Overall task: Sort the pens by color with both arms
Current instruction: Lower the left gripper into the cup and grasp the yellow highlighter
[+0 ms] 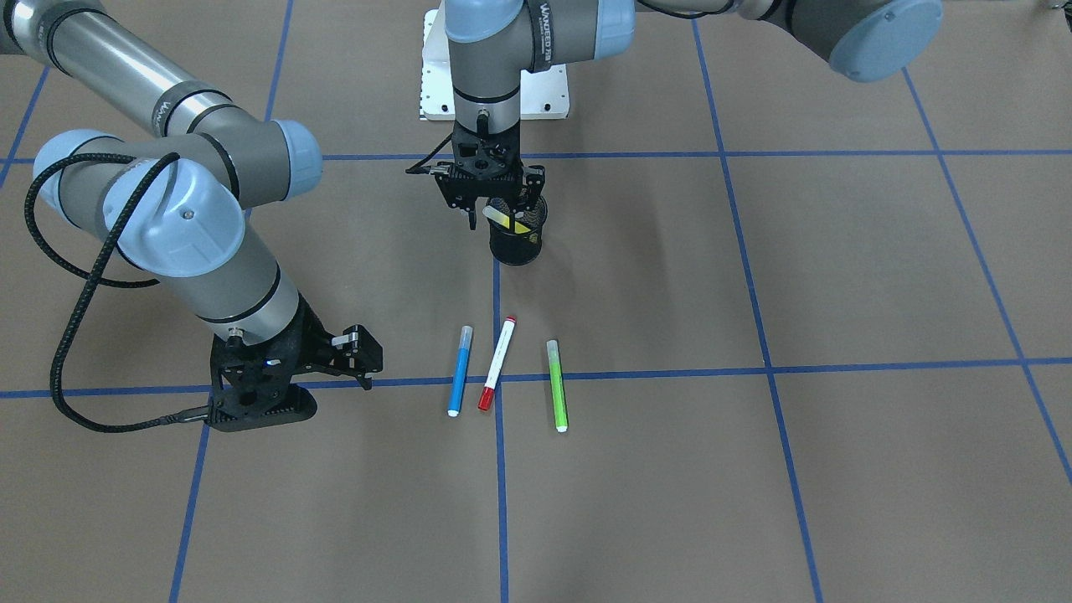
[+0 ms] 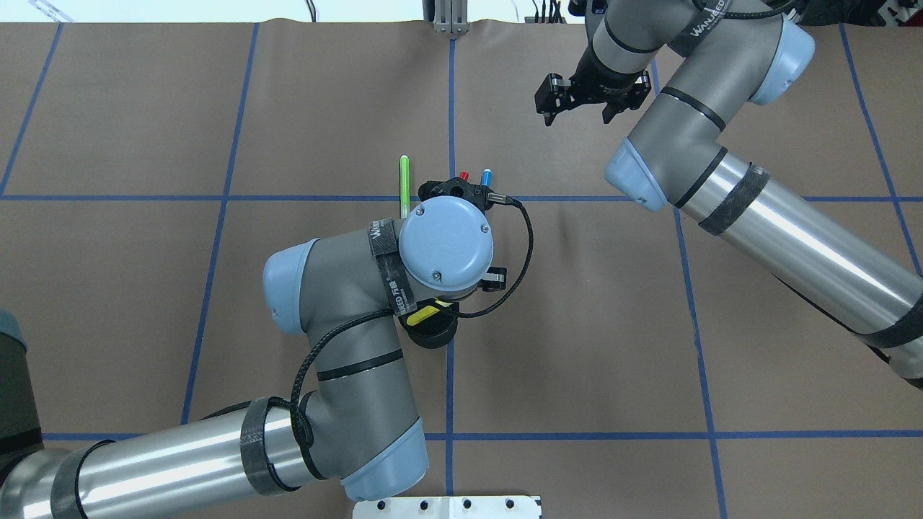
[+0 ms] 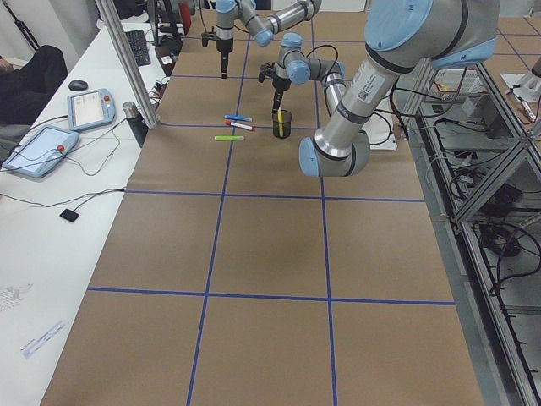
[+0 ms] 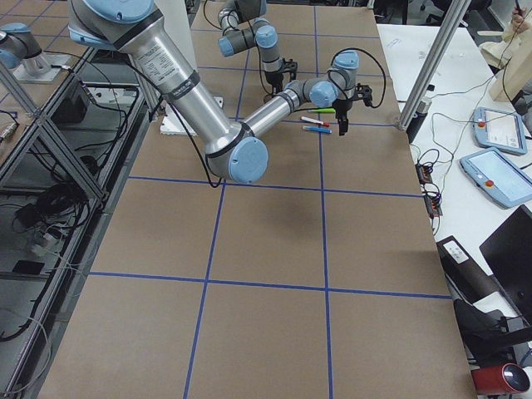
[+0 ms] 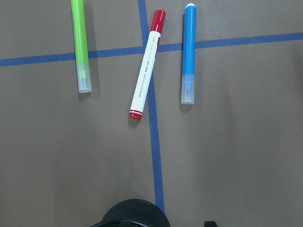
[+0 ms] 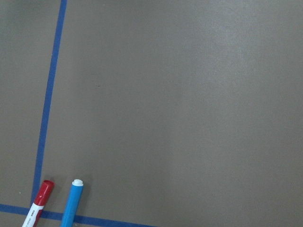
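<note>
- My left gripper (image 1: 499, 214) hangs right over the black mesh cup (image 1: 515, 249), fingers apart. The yellow pen (image 1: 508, 221) leans in the cup just beneath them and is gripped by nothing.
- If I lift carelessly, a finger could snag the leaning pen or the rim and tip the cup.
- My right gripper (image 2: 579, 109) is spread and empty, high over the brown table (image 1: 754, 502).
- The blue pen (image 1: 460, 371) lies nearest it, toward the left arm. The red-and-white pen (image 1: 497, 363) is just beside the blue one, and the green pen (image 1: 557, 385) is beyond them.
- Blue and red-and-white lie close together, so a sloppy grab at one may knock the other.
- Both arms reaching into that row could collide.
</note>
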